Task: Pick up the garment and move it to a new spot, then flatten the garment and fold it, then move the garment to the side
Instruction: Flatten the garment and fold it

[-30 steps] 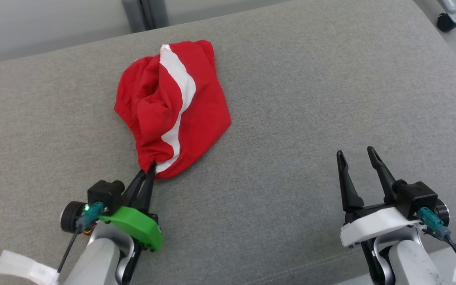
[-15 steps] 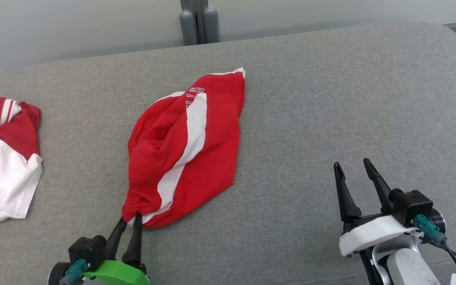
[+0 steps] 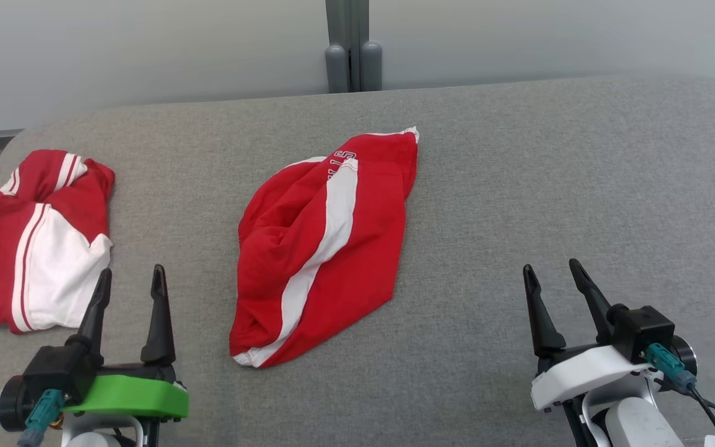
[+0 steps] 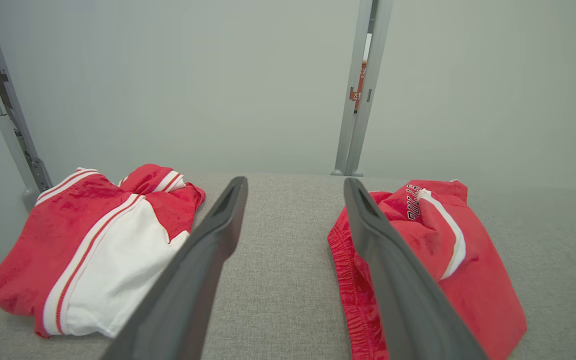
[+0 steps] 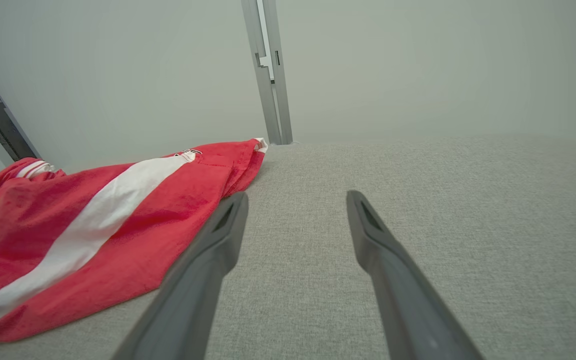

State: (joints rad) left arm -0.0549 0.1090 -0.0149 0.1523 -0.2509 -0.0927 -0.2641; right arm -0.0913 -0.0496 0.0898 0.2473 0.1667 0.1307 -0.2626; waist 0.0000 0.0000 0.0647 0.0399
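Observation:
The garment (image 3: 323, 248) is a pair of red shorts with a white side stripe, lying crumpled and elongated in the middle of the grey cushioned surface (image 3: 519, 186). It also appears in the left wrist view, garment (image 4: 448, 260), and the right wrist view, garment (image 5: 93, 235). My left gripper (image 3: 132, 279) stands open at the lower left, apart from the garment's near end, nothing between its fingers. My right gripper (image 3: 550, 273) stands open at the lower right, well clear of the cloth. Through the wrist views both pairs of fingers (image 4: 208, 260) (image 5: 213, 260) are spread.
A second red and white garment (image 3: 28, 242) lies bunched at the left edge of the surface, also seen in the left wrist view, second garment (image 4: 93, 245). A grey post (image 3: 351, 43) and pale wall stand behind. Bare grey cushion stretches to the right.
My left gripper has opened, let go of the garment's near end and drawn back to the left. The head camera has shifted, bringing the second garment into view. The right gripper stays open.

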